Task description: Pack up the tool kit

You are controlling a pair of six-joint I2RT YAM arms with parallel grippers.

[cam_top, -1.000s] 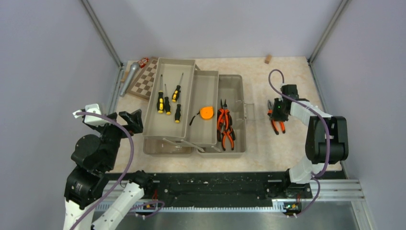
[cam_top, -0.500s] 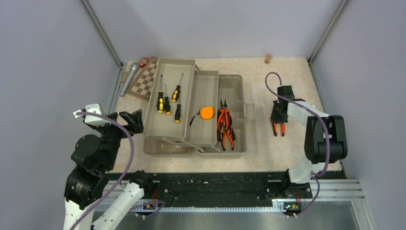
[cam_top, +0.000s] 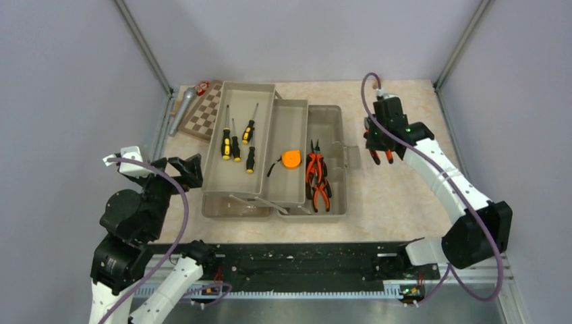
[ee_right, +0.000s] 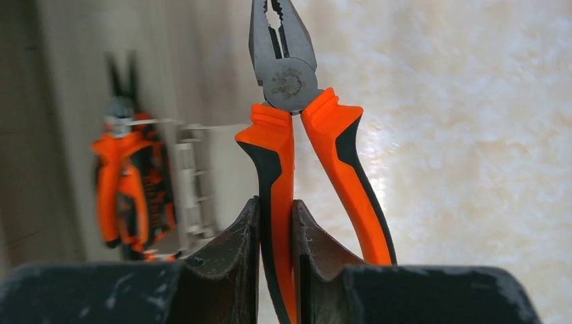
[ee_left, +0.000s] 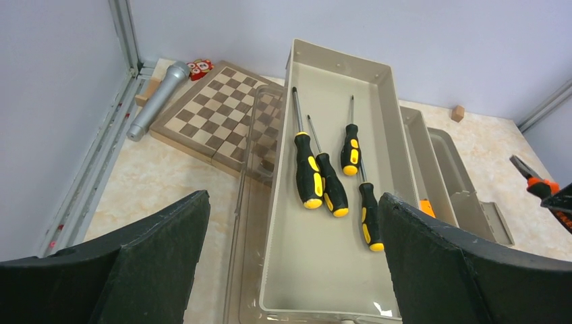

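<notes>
Right claw (ee_right: 275,223): clamped on one handle of pliers (ee_right: 337,155), held above tabletop (cam_top: 391,202), just right of toolbox (cam_top: 334,121) | Left claw (ee_left: 293,202): spread wide, empty, near-left of toolbox | Trays: screwdrivers (cam_top: 236,143) left, tape measure (cam_top: 291,159) middle.

Right wrist view: the toolbox (ee_right: 67,81) and the stowed pliers (ee_right: 128,182) in it are blurred; one handle of the held pliers (ee_right: 273,135) vanishes between the jaws of the right gripper (ee_right: 276,212). Left wrist view: the right edge cuts off the held pliers, and a tray (ee_left: 399,121) wall hides all but an orange sliver of the tape measure (ee_left: 425,206). From above, the red item (cam_top: 202,87) beside the microphone (cam_top: 183,111) is too small to identify.
</notes>
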